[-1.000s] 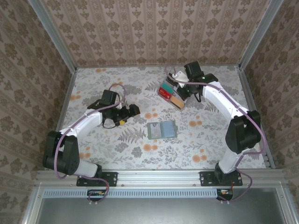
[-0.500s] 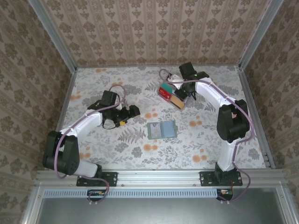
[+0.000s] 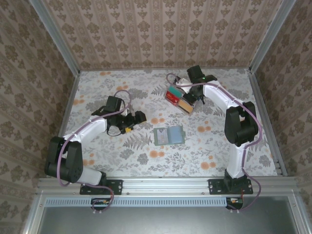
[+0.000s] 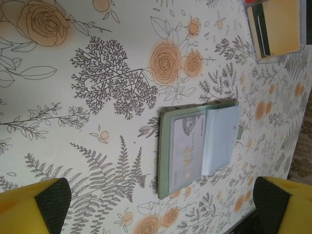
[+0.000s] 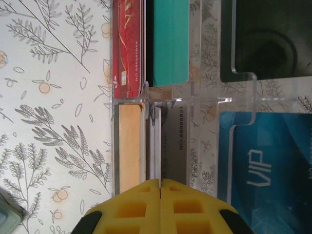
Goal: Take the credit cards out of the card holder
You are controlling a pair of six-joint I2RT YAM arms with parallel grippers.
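Observation:
The sage-green card holder (image 3: 168, 135) lies open on the table, and a whitish credit card (image 4: 187, 146) is tucked in its left pocket (image 4: 168, 146). My left gripper (image 3: 134, 122) hovers open to the holder's left, its yellow fingers (image 4: 34, 207) spread wide. The right gripper (image 3: 191, 97) is shut over a clear tray (image 3: 178, 99). Its fingertips (image 5: 160, 184) are pressed together above a grey card (image 5: 178, 141), with a thin whitish card, seen edge-on, held between them. Red (image 5: 127, 44), teal (image 5: 168, 41), black (image 5: 273, 36), blue (image 5: 263, 175) and tan-orange (image 5: 129, 146) cards stand in the tray's slots.
Patterned walls and metal rails (image 3: 68, 92) enclose the floral table. The clear tray's dividers (image 5: 165, 100) stand upright around the cards. A corner of the card holder (image 5: 7, 214) shows at the lower left of the right wrist view.
The right arm's elbow has swung in toward the table's middle and stands more upright, while its gripper stays at the tray. The left arm has barely shifted.

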